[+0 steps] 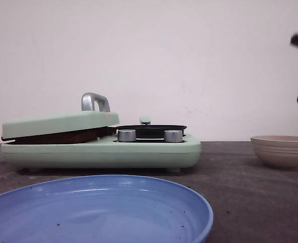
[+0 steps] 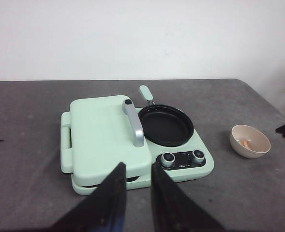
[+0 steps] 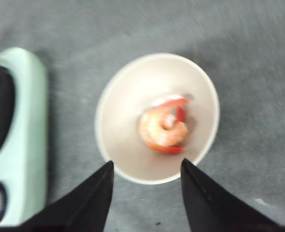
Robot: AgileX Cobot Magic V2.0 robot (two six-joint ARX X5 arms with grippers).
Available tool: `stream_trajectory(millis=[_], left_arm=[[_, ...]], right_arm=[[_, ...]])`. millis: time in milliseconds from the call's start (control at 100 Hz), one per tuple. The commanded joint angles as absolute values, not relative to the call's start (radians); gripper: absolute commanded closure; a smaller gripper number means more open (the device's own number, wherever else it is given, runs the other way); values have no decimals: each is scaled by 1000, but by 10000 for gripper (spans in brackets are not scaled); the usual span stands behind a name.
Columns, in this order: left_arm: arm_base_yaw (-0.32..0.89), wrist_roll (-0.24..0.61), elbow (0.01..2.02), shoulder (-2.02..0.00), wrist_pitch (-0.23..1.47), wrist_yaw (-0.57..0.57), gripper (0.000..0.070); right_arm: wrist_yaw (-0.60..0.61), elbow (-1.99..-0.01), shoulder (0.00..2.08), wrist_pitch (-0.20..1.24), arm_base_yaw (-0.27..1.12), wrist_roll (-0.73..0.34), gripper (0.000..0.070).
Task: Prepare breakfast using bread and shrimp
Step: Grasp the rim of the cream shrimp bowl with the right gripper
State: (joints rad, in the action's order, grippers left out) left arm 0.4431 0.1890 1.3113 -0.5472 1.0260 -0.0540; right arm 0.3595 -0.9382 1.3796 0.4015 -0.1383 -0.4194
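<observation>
- Shrimp [image 3: 164, 129] lies in a beige bowl [image 3: 127, 96]; right end effector [image 3: 144, 181] hangs above it, released.
- Green cooker [image 2: 103, 140] with black pan [image 2: 165, 126] and blue plate [image 1: 138, 202] sit nearby on the counter [image 2: 26, 111].
- Left end effector [image 2: 137, 176]: fingers slightly apart, empty.

This looks like a test bench set up as a mock kitchen, not a real home kitchen. A bare white wall [image 2: 142, 38] fills the upper half of the frame, and a plain dark grey table [image 2: 26, 116] fills the lower half. The kitchen things are few: a mint-green breakfast cooker [image 2: 103, 140] at the centre with a small black pan [image 2: 165, 126], a beige bowl [image 1: 283, 151] at the right, and a blue plate [image 1: 98, 210] at the bottom.
</observation>
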Motion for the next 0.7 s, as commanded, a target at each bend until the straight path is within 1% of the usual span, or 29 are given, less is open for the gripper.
stream_trajectory(millis=[0,190,390,510,590,690], left_arm=[[448,172,1325,-550,1026,-57,700],[448,173,1325,-550,1032,-56,700],[448,172,1325,-550,1029,-57,700],[448,172,1325,-550,1019,-57,700],[448,171,1325,-550,1018,-57,700],[448,171,1325,-550,1018,-57,700]], right_arm=[[351,-976,1420,385,-147,-414,416],[312,-1005,1530,382,-174,-409,423],[315,-1010,1624,381,-193,-419,424],[327,-1010,1661,350,-193,-422,424],[348,-1010,1675,321,-193,-446,426],[360,-1010,1689,295,-193,-476,491]])
